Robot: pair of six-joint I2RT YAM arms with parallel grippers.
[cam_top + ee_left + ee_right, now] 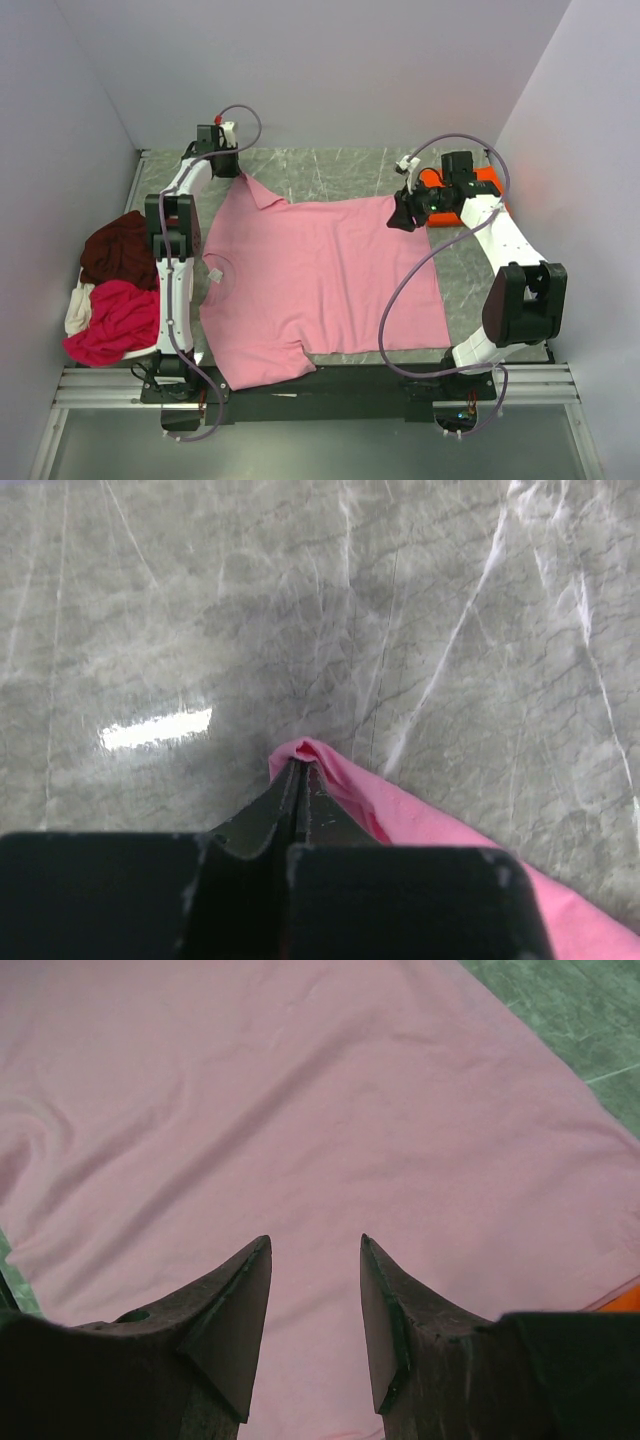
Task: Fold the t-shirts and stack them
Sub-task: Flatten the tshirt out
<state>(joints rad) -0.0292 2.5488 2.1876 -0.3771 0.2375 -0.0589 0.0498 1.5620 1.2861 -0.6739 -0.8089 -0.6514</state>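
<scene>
A light pink t-shirt [320, 285] lies spread flat across the middle of the table. My left gripper [232, 170] is at the far left, shut on the tip of its far sleeve; in the left wrist view the jaws [300, 770] pinch a fold of the pink cloth [400, 815]. Over the shirt's far right corner my right gripper [405, 212] stands open, and in its wrist view the gripper [315, 1245] has only flat pink cloth [300, 1110] below it and nothing between the fingers. A folded bright orange t-shirt [470, 195] lies at the far right, partly under the right arm.
At the left edge is a pile of t-shirts: dark maroon [120, 245], magenta-red [115, 320] and a bit of cream [78, 310]. Grey walls close in the table on three sides. Bare marbled table top [330, 175] shows beyond the pink shirt.
</scene>
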